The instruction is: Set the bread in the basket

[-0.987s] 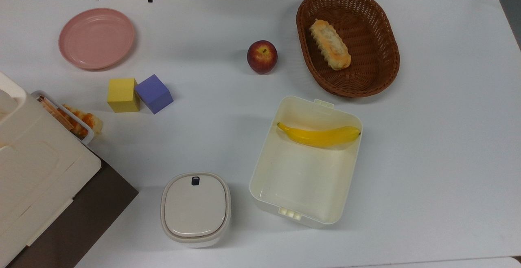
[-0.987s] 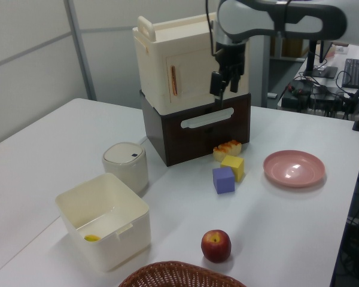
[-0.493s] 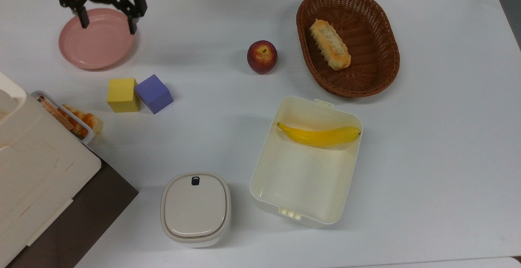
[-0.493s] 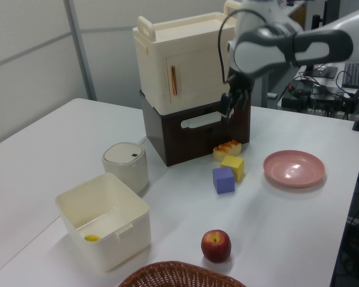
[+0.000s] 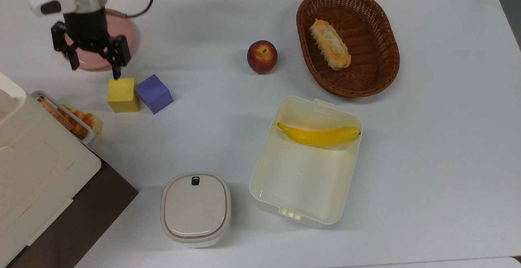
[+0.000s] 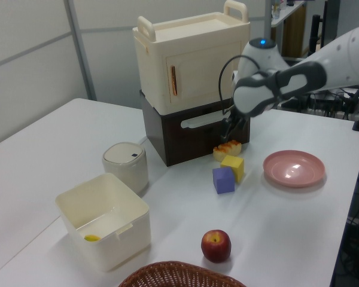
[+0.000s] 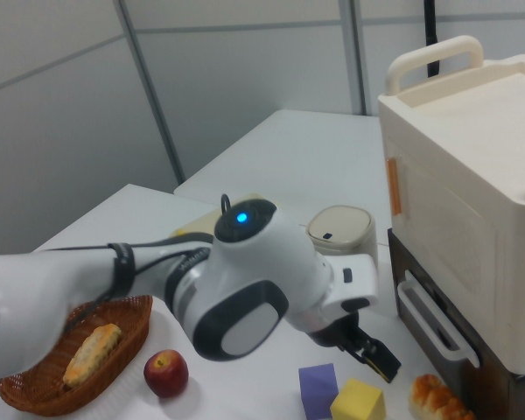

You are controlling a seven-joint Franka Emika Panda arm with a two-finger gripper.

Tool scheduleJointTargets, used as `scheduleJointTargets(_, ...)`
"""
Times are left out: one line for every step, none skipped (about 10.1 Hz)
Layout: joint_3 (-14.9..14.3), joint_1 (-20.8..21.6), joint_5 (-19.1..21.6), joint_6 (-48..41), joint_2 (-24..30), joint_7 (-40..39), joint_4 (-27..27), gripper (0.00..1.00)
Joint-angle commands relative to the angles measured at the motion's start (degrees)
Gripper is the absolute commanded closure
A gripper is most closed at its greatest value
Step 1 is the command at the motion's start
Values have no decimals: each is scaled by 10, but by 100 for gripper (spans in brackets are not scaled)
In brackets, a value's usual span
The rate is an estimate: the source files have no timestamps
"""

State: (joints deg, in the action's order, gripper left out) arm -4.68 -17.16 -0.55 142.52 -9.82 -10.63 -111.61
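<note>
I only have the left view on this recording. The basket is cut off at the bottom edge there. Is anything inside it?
Observer: Yes. In the top view the basket holds one long pale loaf with ridged golden edges.
Operator: The arm hides the pincer from me. Is it open?
Observer: Open. In the top view the pincer has its fingers spread and empty, above the edge of the pink plate, with one fingertip near the yellow cube.
Operator: What is the yellow scrap in the box?
Observer: A whole banana, lying along one wall of the cream box.
</note>
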Motion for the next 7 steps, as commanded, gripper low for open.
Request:
scheduleJointTargets(1, -1, 13, 76, -71, 52, 33, 0)
scheduleJointTargets(2, -1, 13, 98, -98, 72, 51, 0)
scheduleJointTargets(2, -2, 13, 114, -118, 81, 62, 0)
scheduleJointTargets(2, -2, 13, 123, -136, 81, 74, 3)
scheduleJointTargets(1, -6, 11, 124, -153, 80, 87, 3)
scheduleJointTargets(1, -6, 4, 126, -166, 80, 95, 4)
scheduleJointTargets(1, -7, 0, 129, -176, 79, 96, 4)
